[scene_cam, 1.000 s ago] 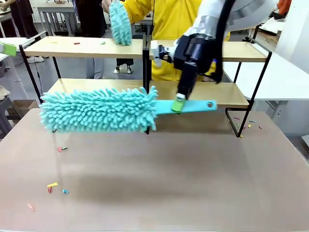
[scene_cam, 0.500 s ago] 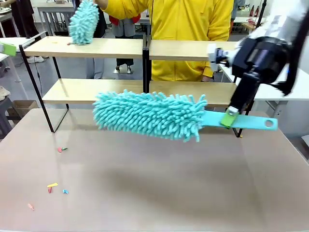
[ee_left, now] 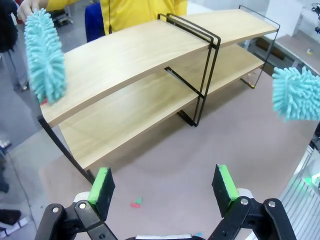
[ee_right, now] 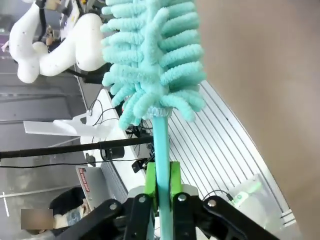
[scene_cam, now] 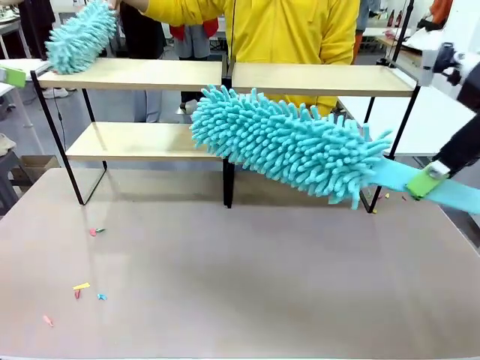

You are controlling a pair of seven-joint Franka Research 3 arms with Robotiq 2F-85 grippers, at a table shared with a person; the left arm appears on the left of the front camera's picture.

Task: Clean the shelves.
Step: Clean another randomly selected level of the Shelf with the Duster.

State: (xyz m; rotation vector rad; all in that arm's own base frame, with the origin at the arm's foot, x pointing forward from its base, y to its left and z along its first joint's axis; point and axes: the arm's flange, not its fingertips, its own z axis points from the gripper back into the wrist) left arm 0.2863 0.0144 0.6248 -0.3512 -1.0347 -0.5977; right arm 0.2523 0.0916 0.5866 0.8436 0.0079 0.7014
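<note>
Jaws: right gripper (ee_right: 161,187) clamped on the flat handle of a teal duster (scene_cam: 289,142); left gripper (ee_left: 165,187) wide open, holding nothing, above the table (scene_cam: 240,285).

Shelves (scene_cam: 225,75): two-tier rack at the table's far side. The duster head hangs tilted in front of the right half, its tip near the central post.

Second duster (scene_cam: 79,36): held by a person over the top board's left end.

Risks: the long head may snag the post or frame; the thin handle may twist between the pads.

Unclear: the handle's end is cut off at the edge of the front view; contact between head and boards cannot be told; small coloured scraps (scene_cam: 86,289) not identifiable.
</note>
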